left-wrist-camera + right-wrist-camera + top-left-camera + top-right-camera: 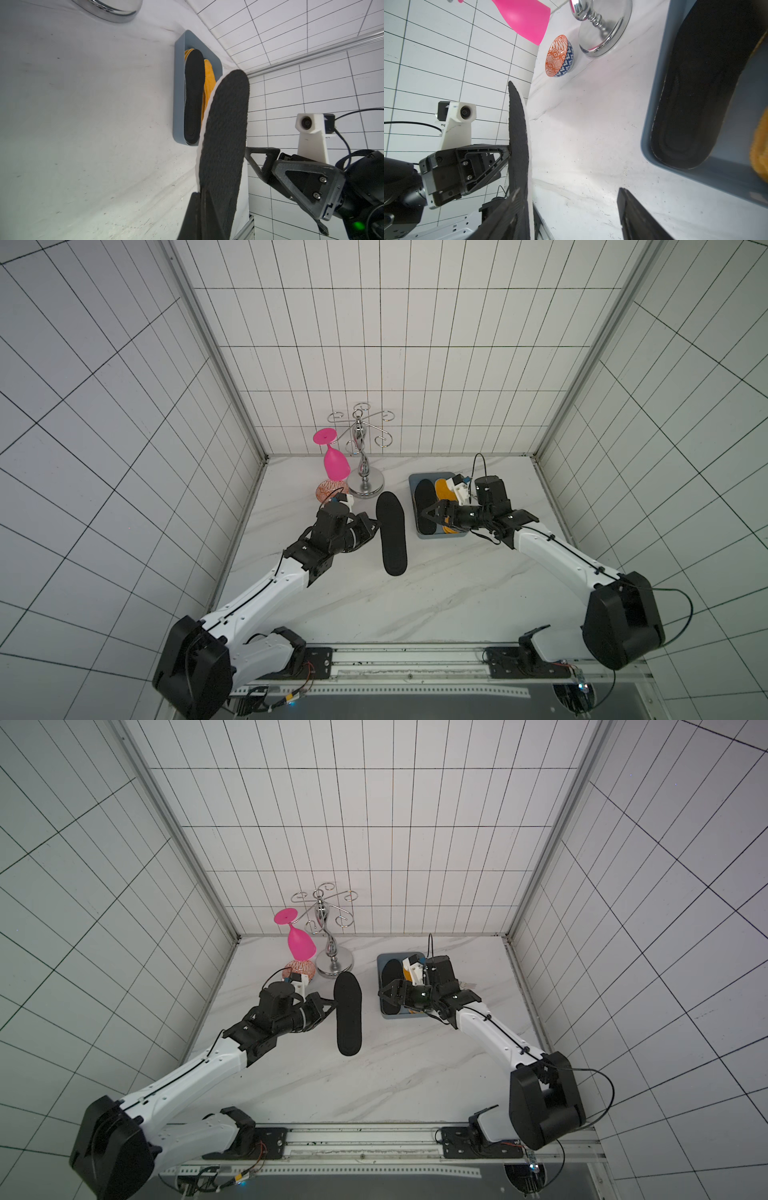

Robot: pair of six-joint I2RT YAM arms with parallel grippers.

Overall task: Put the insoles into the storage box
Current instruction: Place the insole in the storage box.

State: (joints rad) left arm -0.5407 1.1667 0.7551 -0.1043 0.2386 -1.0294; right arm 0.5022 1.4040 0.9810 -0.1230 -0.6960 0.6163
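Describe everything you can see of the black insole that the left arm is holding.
The black insole is a long, flat, foot-shaped pad with rounded ends. Its top face looks gritty and black; a thin white layer shows along its edge. It seems lifted off the table, face up, between the chrome stand's base and the storage box. The left gripper has its jaws shut on one long edge; nothing else clearly touches it.

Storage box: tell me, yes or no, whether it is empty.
No: in the left wrist view the storage box holds a black insole with orange-yellow insoles.
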